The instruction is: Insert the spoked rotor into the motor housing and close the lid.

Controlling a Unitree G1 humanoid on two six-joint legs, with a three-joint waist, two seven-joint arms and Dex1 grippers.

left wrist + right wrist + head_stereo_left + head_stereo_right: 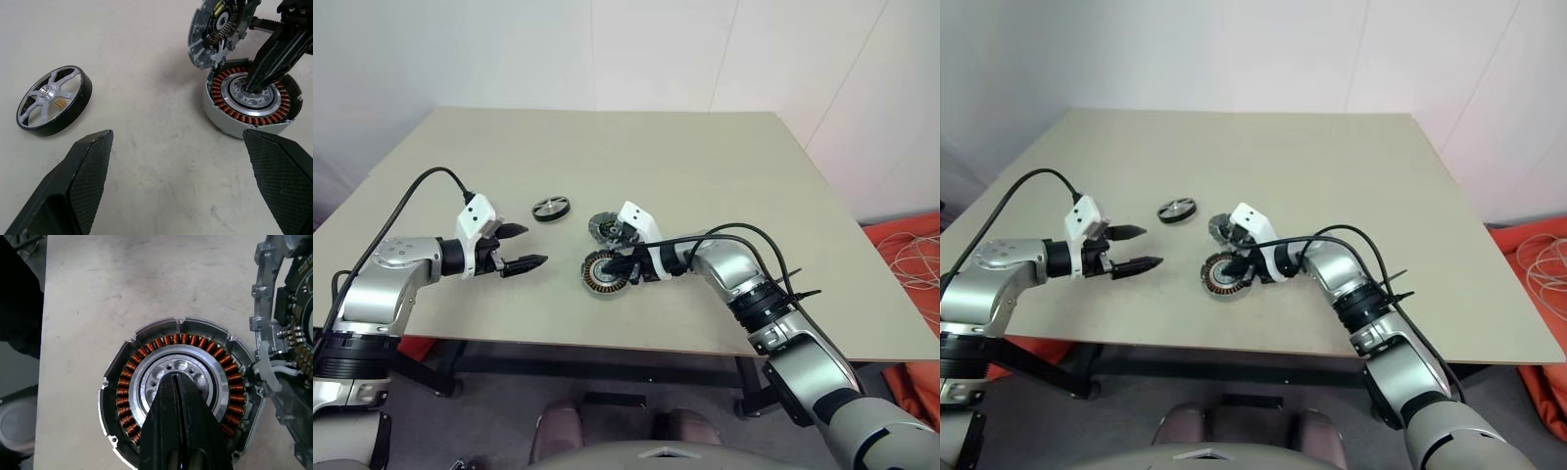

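Copper-wound round silver motor housing (178, 396) steadied by closed right fingers (182, 396); wide left fingers (524, 247) must next fetch black-rimmed spoked rotor (551, 208).

The right gripper (178, 382) hides the motor housing (146, 340) hub's centre; the lid (286, 333) runs off frame.

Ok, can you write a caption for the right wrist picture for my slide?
The right tool, shut, pokes its tips at the silver centre of the motor housing, ringed by copper windings, on the table.
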